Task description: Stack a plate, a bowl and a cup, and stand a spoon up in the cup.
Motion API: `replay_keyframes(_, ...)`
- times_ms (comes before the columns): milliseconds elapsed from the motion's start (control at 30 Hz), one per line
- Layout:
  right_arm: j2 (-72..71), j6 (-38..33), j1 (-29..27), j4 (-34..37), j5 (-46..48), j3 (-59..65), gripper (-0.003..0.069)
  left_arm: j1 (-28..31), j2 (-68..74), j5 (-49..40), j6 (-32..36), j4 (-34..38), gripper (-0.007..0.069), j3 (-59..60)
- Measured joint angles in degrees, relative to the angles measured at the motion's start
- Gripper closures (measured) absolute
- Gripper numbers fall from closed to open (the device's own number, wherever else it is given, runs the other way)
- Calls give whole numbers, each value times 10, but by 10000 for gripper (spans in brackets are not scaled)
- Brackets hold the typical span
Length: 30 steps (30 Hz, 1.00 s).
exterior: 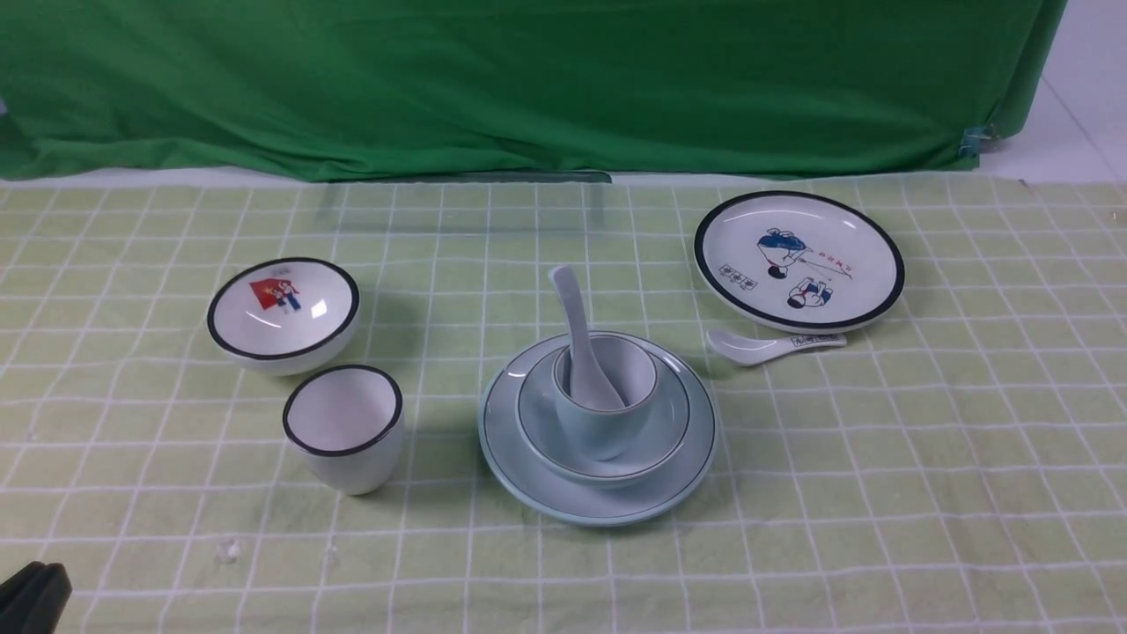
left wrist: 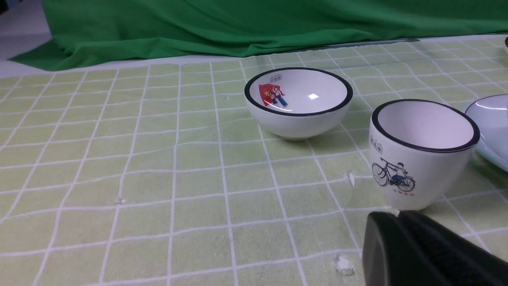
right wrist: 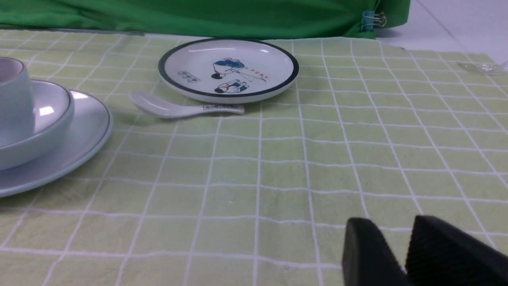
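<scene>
1. Pale blue plate flat on the green checked cloth, taken as landmark.
2. Pale blue bowl seated inside the plate; pale blue cup upright inside the bowl.
3. Plain white spoon standing in the cup, bowl end down, handle leaning up and toward the green backdrop.
4. To the plate's left: black-rimmed white cup near it, black-rimmed bowl with red picture beyond that cup.
5. To the plate's right and farther back: cartoon plate, with the printed-handle spoon lying just beside its near edge.
6. Left gripper closed on nothing, low over the cloth, well to the left and in front of the black-rimmed cup.
7. Right gripper holding nothing, fingers slightly parted, well right of the plate.
</scene>
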<state>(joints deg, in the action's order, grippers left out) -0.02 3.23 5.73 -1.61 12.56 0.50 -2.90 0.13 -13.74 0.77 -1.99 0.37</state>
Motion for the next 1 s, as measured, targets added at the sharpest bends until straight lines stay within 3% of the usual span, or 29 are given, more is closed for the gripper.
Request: replay_keyframes(1000, 0, 0, 0, 0, 0, 0, 420, 0, 0, 2, 2, 0, 653, 0)
